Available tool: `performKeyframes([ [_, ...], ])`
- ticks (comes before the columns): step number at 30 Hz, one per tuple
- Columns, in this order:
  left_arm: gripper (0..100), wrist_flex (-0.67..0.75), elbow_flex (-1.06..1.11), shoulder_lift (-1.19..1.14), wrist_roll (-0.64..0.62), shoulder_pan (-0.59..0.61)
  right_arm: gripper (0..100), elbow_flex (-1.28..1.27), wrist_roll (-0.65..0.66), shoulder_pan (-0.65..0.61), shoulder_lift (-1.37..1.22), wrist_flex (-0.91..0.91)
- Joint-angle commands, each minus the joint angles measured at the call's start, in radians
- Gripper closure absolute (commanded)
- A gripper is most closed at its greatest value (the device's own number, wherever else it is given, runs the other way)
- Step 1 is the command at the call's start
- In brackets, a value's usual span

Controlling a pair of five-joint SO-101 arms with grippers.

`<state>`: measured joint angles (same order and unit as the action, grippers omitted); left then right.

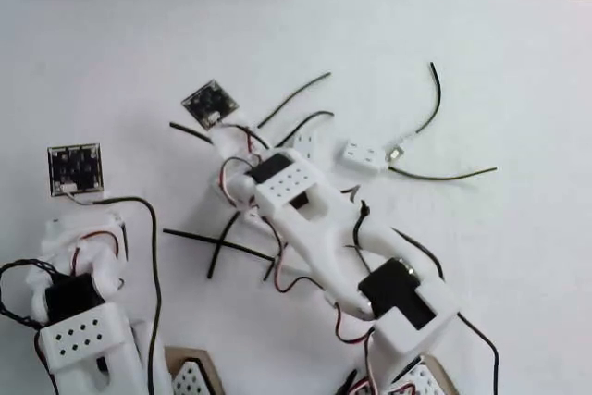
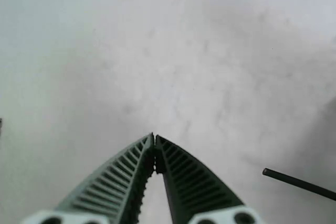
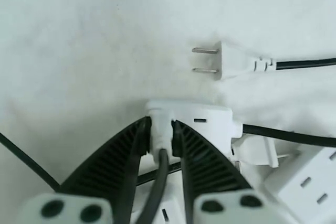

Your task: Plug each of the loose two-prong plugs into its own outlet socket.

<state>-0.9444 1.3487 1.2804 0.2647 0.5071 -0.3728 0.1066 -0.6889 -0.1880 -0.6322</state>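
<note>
My right gripper (image 3: 160,123) is shut on a white plug (image 3: 160,136), whose black cord runs back between the fingers. That plug is pressed against a white outlet block (image 3: 195,119). Beyond the block a loose white two-prong plug (image 3: 231,62) lies flat with bare prongs and a black cord. My left gripper (image 2: 154,139) is shut with nothing in it, low over bare white table. In the high view, the right arm (image 1: 314,215) reaches to the table's middle, near two white outlet blocks (image 1: 363,156) and a small plug (image 1: 396,152).
Black cords (image 1: 222,242) cross the table around the right arm. Another outlet block (image 3: 310,177) lies beside the gripped one. A black cord (image 2: 299,183) lies near the left gripper. The left arm (image 1: 79,321) sits at the near left corner.
</note>
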Motion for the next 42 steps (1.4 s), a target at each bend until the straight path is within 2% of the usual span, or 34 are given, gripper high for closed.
performKeyframes([
  [1, 97, 0.025, -0.005, 0.021, -0.005, 0.01, 98.1, 0.023, 0.0, 0.013, -0.047, -0.013],
  [6, 97, 0.025, -0.005, 0.021, -0.005, 0.01, 98.1, 0.075, 0.0, 0.021, -0.133, -0.018],
  [9, 97, 0.025, -0.005, 0.021, -0.005, 0.01, 98.1, 0.11, 0.0, 0.018, -0.124, -0.085],
  [14, 97, 0.025, -0.005, 0.021, -0.005, 0.01, 98.1, 0.186, -0.008, 0.018, 0.016, -0.22],
  [20, 97, 0.025, -0.005, 0.021, -0.005, 0.01, 98.1, 0.209, 0.043, 0.041, 0.222, -0.228],
  [25, 97, 0.025, -0.005, 0.021, -0.005, 0.01, 97.9, 0.308, 0.094, 0.147, 0.257, -0.225],
  [29, 97, 0.025, -0.005, 0.021, -0.005, 0.01, 97.8, 0.414, 0.098, 0.278, 0.166, -0.179],
  [36, 97, 0.025, -0.005, 0.021, -0.005, 0.01, 97.8, 0.588, 0.094, 0.452, -0.139, 0.041],
  [42, 97, 0.025, -0.003, 0.021, -0.005, 0.01, 97.5, 0.855, 0.091, 0.527, -0.424, 0.038],
])
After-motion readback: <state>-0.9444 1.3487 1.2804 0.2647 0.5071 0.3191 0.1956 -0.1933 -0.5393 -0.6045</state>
